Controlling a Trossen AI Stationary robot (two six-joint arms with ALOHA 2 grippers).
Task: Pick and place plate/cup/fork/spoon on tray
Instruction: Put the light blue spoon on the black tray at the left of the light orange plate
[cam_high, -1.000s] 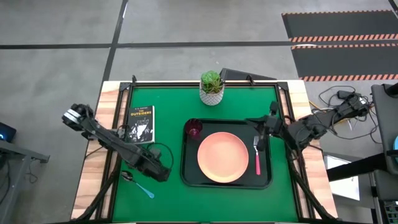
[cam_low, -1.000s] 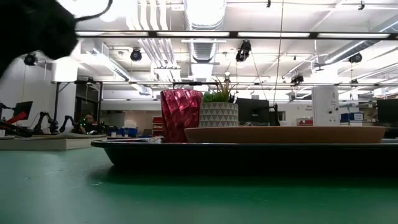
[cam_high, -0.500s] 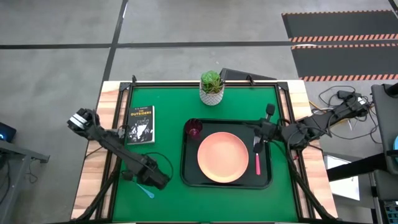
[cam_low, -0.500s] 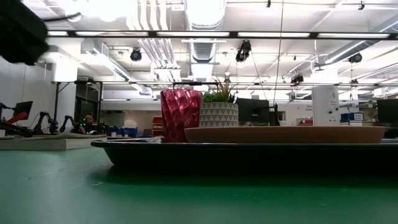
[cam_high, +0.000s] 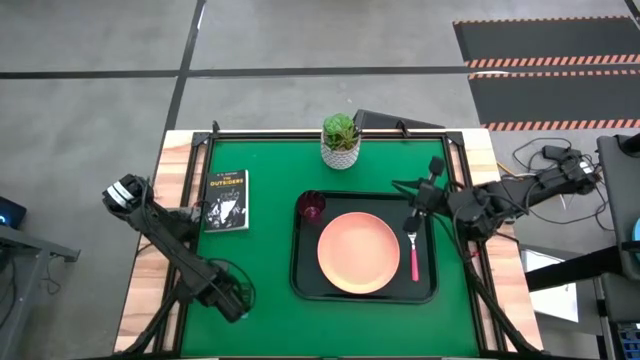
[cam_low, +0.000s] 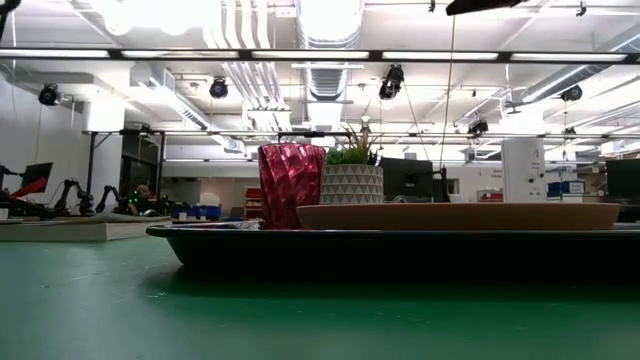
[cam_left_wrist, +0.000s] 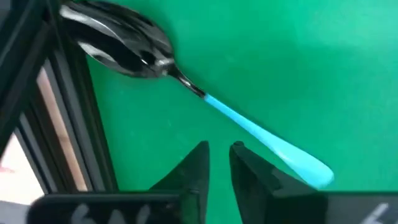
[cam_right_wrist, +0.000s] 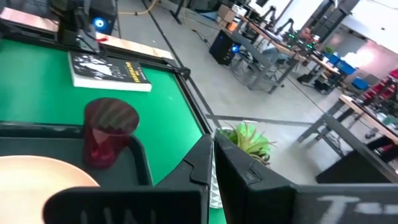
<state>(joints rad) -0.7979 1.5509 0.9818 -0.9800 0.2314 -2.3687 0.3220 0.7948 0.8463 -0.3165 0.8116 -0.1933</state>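
The blue-handled spoon (cam_left_wrist: 236, 118) lies flat on the green mat near the table's left rail; in the high view my left gripper (cam_high: 228, 298) covers it. My left gripper (cam_left_wrist: 221, 149) hovers above the handle, open by a narrow gap and empty. The peach plate (cam_high: 358, 252), the dark red cup (cam_high: 312, 207) and the red-handled fork (cam_high: 414, 250) rest on the black tray (cam_high: 298, 270). My right gripper (cam_high: 420, 198) is shut and empty, raised above the tray's far right corner.
A black book (cam_high: 226, 200) lies at the mat's far left. A white pot with a green plant (cam_high: 341, 140) stands at the far edge. The black frame rail (cam_left_wrist: 62, 124) runs right beside the spoon's bowl. Bare green mat lies between the spoon and the tray.
My left gripper has gone toward the table's near left corner and now stands over the spoon. My right gripper has stayed nearly in place. The fork, plate and cup have stayed on the tray.
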